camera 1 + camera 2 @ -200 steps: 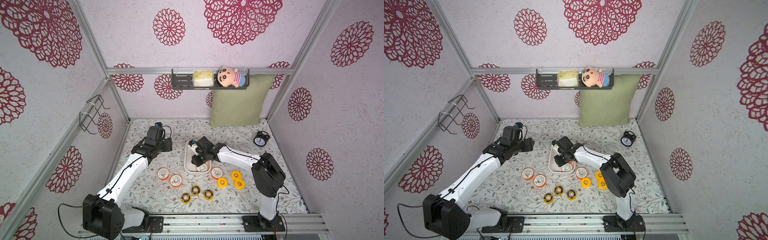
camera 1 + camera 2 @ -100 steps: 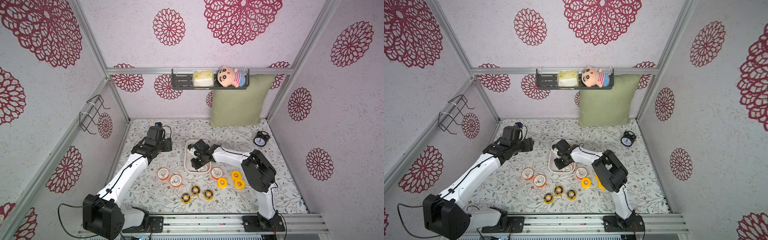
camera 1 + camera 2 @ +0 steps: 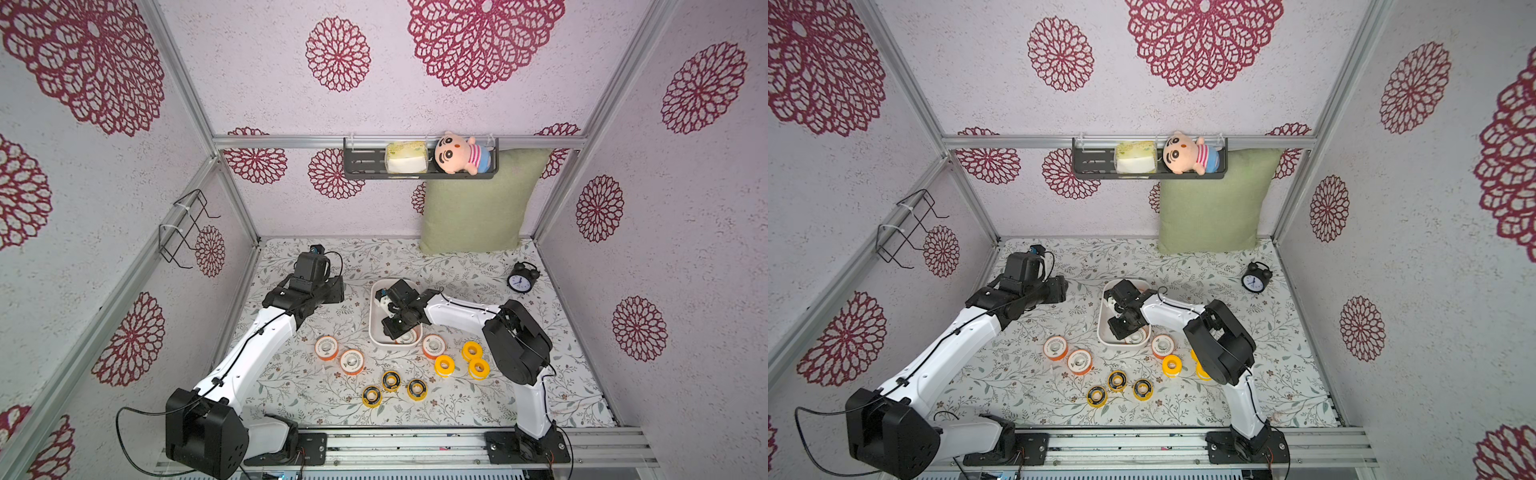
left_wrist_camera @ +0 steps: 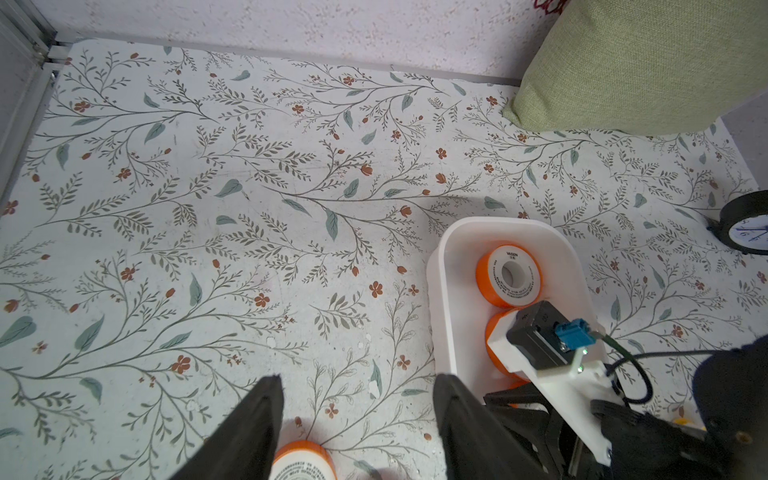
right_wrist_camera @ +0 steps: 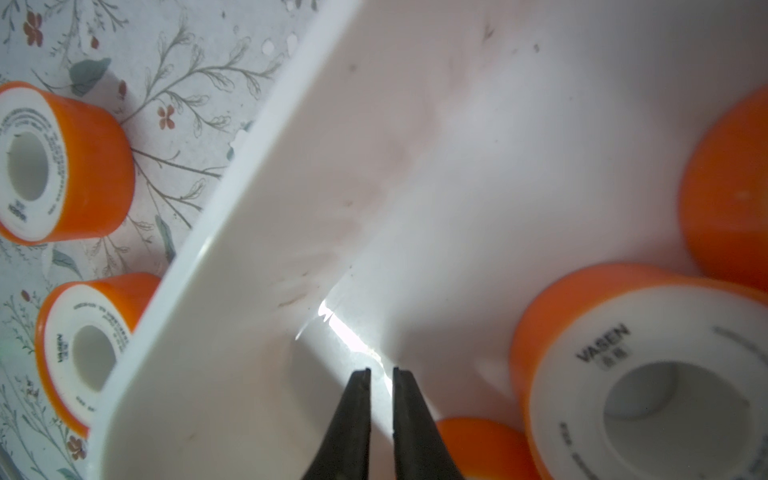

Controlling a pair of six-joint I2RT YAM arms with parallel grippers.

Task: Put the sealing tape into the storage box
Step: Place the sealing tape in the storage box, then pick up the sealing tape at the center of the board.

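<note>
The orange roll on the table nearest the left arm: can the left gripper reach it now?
Probably yes. The left gripper is open and empty, the orange roll lies uncovered outside the storage box, and the right gripper is shut inside the box, out of the way.

Green pillow [image 3: 473, 208] stands near black clock [image 3: 521, 279].

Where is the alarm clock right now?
In both top views the alarm clock stands on the table at its far right side, close to the right wall and just in front of the green pillow.
</note>
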